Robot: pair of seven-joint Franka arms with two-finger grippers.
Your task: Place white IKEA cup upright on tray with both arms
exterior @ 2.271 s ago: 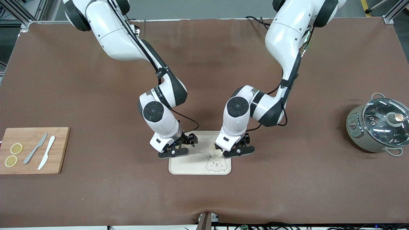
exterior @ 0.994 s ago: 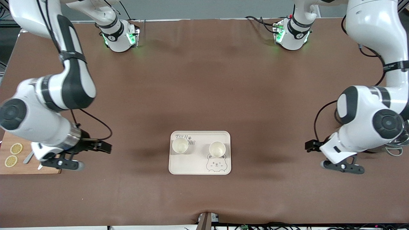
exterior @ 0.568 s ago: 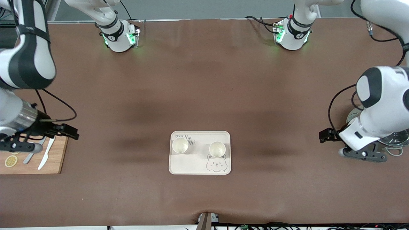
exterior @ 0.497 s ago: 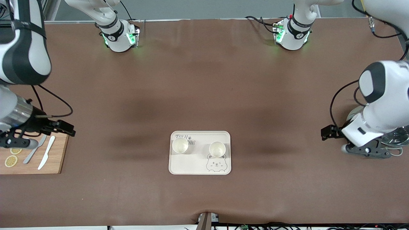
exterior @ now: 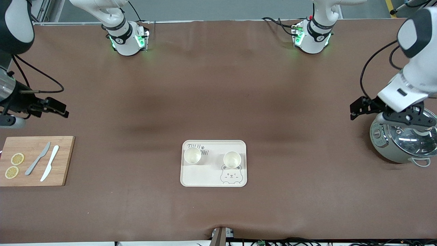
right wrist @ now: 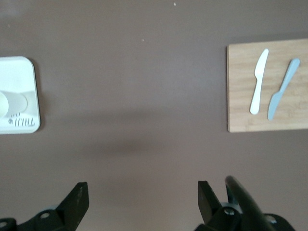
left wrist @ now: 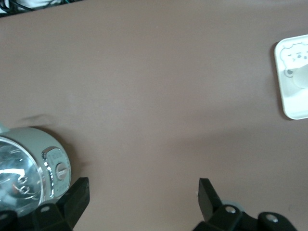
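I see two white cups (exterior: pixel 192 155) (exterior: pixel 232 159) upright on tray (exterior: pixel 205 179), frame centre | left claw (left wrist: pixel 142 199) released, over pot (exterior: pixel 403 141) | right claw (right wrist: pixel 139 202) released, above the cutting board (exterior: pixel 63 160) in frame | risk: left arm snags pot lid

I work in a robotics lab: my two bases (exterior: pixel 125 39) are bolted to a brown-covered table (exterior: pixel 218 102), aluminium framing (exterior: pixel 420 13) at its corners, cables (exterior: pixel 293 242) along the edge.
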